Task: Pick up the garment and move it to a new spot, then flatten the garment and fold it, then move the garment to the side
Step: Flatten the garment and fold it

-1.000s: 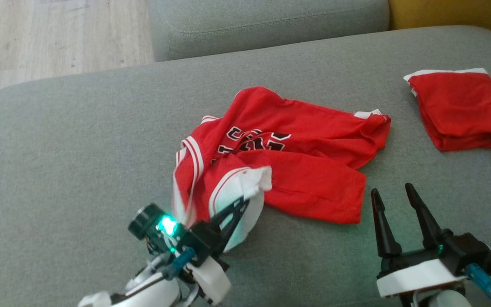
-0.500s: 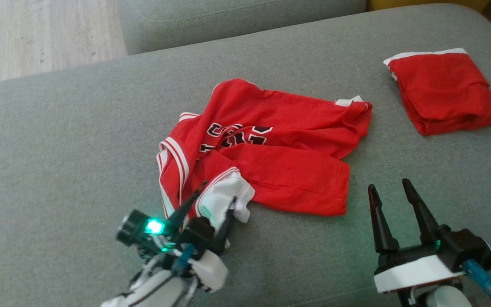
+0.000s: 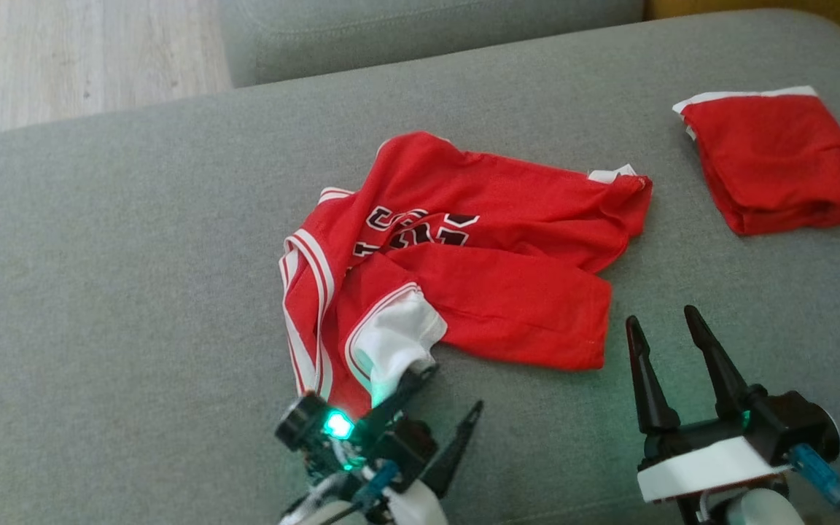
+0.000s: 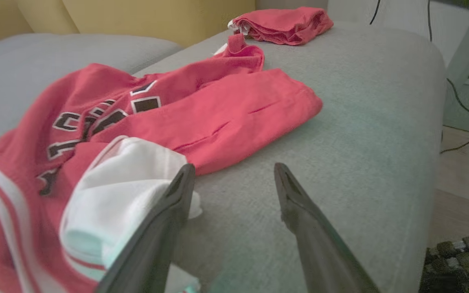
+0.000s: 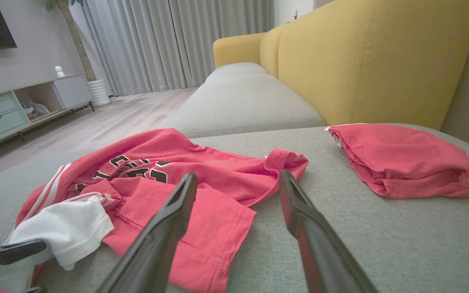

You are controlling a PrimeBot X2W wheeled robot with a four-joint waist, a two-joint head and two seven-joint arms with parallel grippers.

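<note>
The crumpled red jersey [image 3: 478,240] is lying mid-cushion on the grey woven sofa seat [image 3: 135,255], soft knit bunched into loose ridges. Its black letters edged in white are half-buried in a crease across the chest. White-and-red striped trim is curving down its left edge, and a puffy white fabric fold [image 3: 394,343] is sticking out at the near corner, rounded and a little rumpled.

The left gripper [image 3: 452,388] is sitting low at that near corner with its long dark tapered fingers spread wide. One fingertip is resting right at the edge of the white fold, and the other is out over the cushion's coarse grey weave, which is showing between the two. A green light is glowing on its wrist.

The right gripper [image 3: 660,316] is hovering over the seat just beside the jersey's lower right hem, apart from the cloth. Its jaws are also gaping wide, the pointed black fingers splaying into a V.

Far off to the right, a folded red cloth with a white edge [image 3: 777,164] is sitting as a neat, thick rectangle, well apart from the jersey. Behind it the smooth yellow upholstered backrest [image 5: 360,53] is rising, and pale wooden floor [image 3: 63,58] is showing beyond the cushion's rounded far corner
</note>
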